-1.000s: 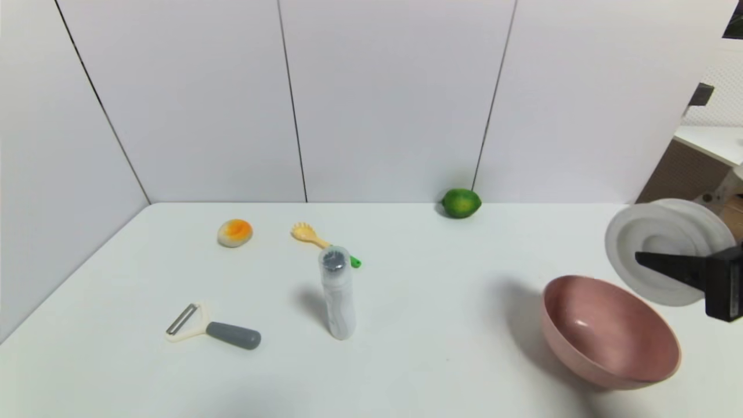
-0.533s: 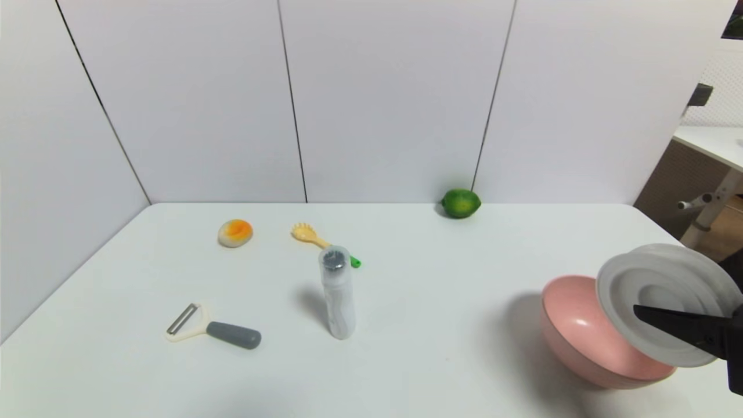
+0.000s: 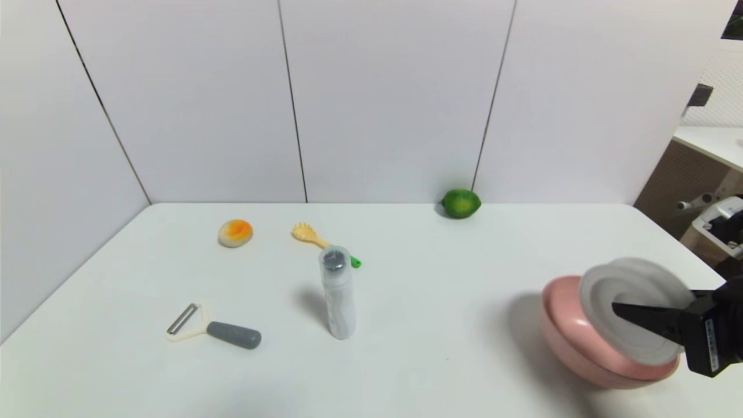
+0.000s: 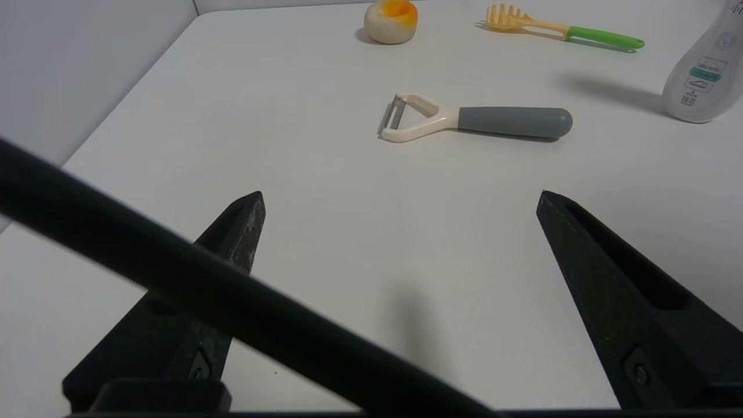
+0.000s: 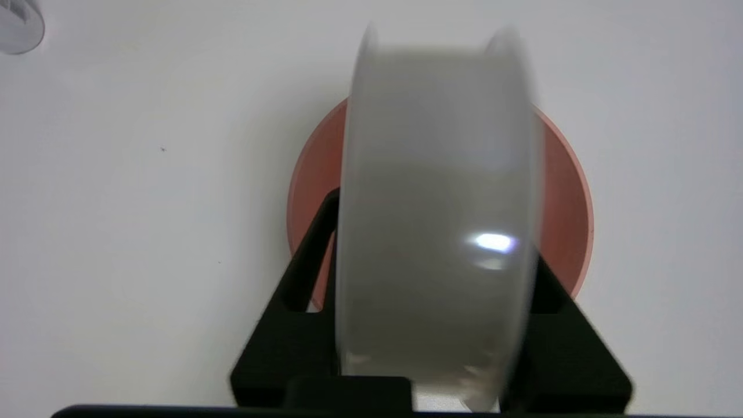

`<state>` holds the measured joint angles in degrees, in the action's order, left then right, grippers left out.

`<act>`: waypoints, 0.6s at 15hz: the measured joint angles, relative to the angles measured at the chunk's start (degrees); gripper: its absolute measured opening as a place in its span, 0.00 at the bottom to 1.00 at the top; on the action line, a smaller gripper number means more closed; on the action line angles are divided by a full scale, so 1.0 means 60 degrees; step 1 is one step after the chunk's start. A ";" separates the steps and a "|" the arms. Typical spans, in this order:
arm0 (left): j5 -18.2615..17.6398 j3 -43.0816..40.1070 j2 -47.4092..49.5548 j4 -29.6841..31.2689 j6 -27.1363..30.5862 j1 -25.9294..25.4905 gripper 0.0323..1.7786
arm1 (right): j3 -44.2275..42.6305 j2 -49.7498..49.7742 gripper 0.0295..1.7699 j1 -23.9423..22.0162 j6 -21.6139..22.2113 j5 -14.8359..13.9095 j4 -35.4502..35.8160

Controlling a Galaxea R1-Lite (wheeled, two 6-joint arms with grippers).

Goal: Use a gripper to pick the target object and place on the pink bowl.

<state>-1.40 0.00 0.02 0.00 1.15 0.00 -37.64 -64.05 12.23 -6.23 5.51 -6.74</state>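
The right tool (image 5: pixel 432 249) hangs above the worktop at about four o'clock in the head view, fingers angled downward, one on each side of its grasp. The left tool (image 4: pixel 400 194) sits parked above the worktop, its fingers spread wide at nine and three o'clock.

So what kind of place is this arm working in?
Likely a robot test bench or lab, not a real kitchen: plain white panels wall in the white tabletop, with a peeler and a lime spread out on it.

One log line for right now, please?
right gripper | holding white container above pink bowl | left gripper idle, open
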 joint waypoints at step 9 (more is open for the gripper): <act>0.0000 0.0000 0.0000 0.0000 0.0000 0.0000 0.95 | 0.0073 0.0238 0.79 -0.0343 0.0075 0.0000 0.1260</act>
<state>-1.40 0.00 0.02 0.00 1.15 0.00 -37.21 -62.62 10.17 -5.78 5.51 0.82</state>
